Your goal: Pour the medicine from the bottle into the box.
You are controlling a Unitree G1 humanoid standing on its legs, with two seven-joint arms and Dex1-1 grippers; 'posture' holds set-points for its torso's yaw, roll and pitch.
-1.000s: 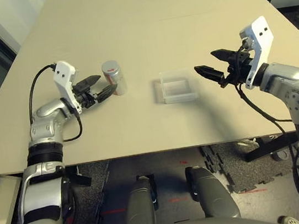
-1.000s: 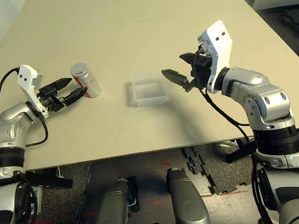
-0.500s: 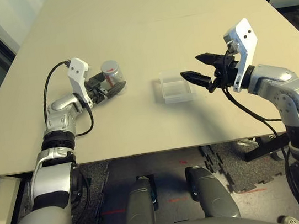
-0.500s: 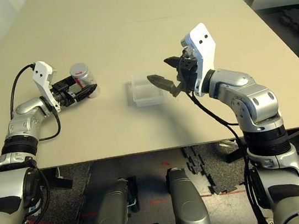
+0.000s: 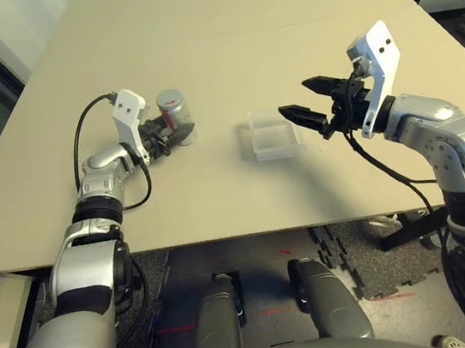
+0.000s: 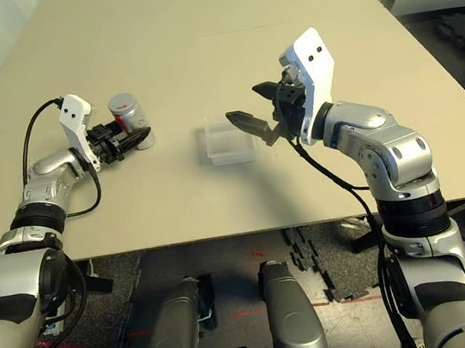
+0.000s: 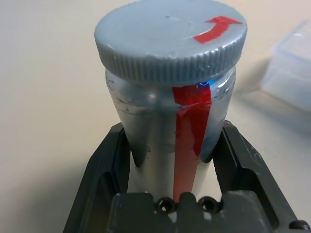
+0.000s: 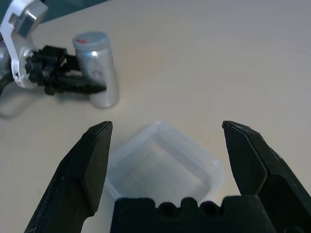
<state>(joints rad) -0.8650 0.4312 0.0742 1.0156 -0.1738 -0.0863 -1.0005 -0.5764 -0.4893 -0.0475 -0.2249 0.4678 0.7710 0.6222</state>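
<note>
pinching the bottle (image 7: 165,126) low, the left tool (image 5: 174,138) leaves its base showing; right tool (image 5: 307,102) spread.

On the beige flat tabletop (image 5: 215,47): one small silvery-grey cylindrical bottle (image 5: 175,117) with a grey ribbed screw cap and a red tape strip; one shallow square box of clear plastic (image 5: 273,139) with rounded corners. Two black two-fingered grippers counted, the left gripper (image 5: 177,136) and the right gripper (image 5: 307,101), one per silver arm.
</note>
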